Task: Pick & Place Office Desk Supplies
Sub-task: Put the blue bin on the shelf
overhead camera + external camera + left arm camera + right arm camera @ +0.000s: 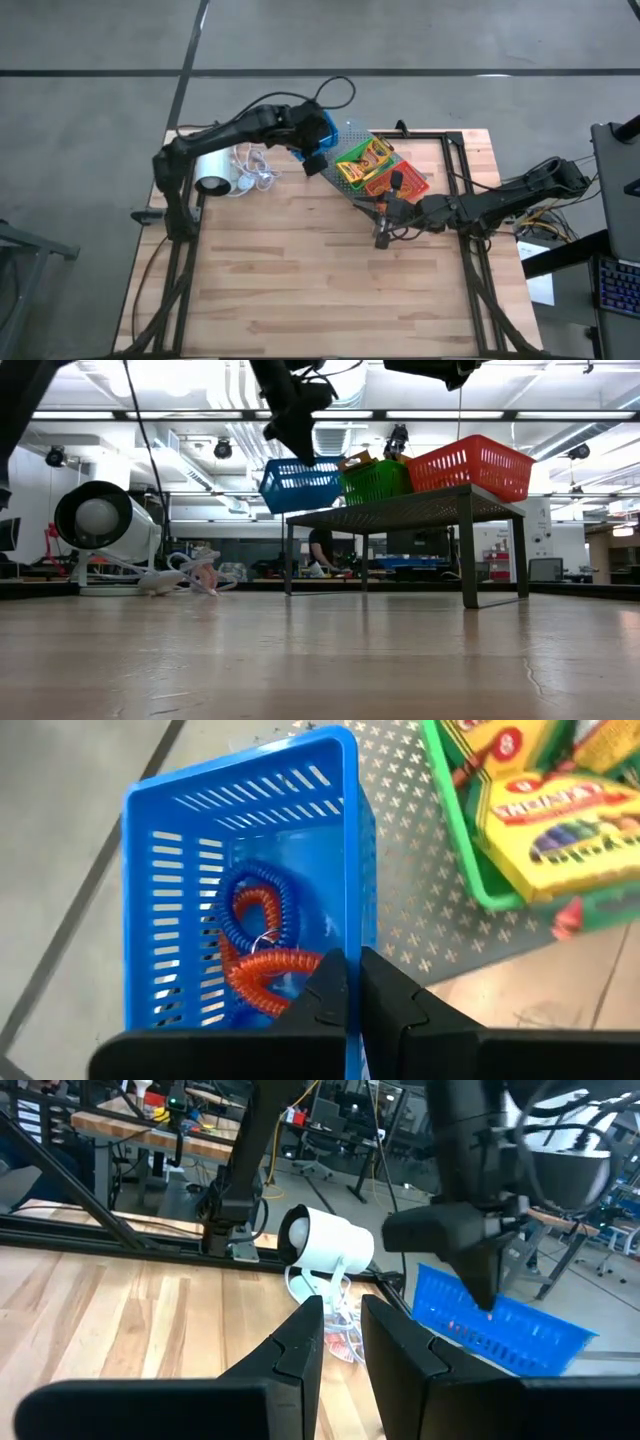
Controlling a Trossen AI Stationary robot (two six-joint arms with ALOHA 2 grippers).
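Your left gripper (348, 982) has its jaws pinched shut on the near wall of the blue bin (200, 900), a small slotted plastic basket, rectangular, open side up. Inside it lie the coiled ring bands, a blue one (243, 905) and a red one (268, 968), tangled together on the bin's floor. The bin's long axis runs away from the gripper, and in the low view it tips, its end toward the white lamp (100, 520) hanging lower. It sits at the edge of the grey perforated rack (420, 512), on the side nearest the lamp, partly overhanging; whether it still rests on the rack you cannot tell. Next along the rack stands the green bin (375, 480), holding a yellow-and-green crayon box (565, 830) that lies flat, label up, and then the red-orange bin (478, 465) at the far end from the lamp. Your right gripper (342, 1342) waits high over the worktop (330, 280) beside the rack, jaws a narrow gap apart and holding nothing.
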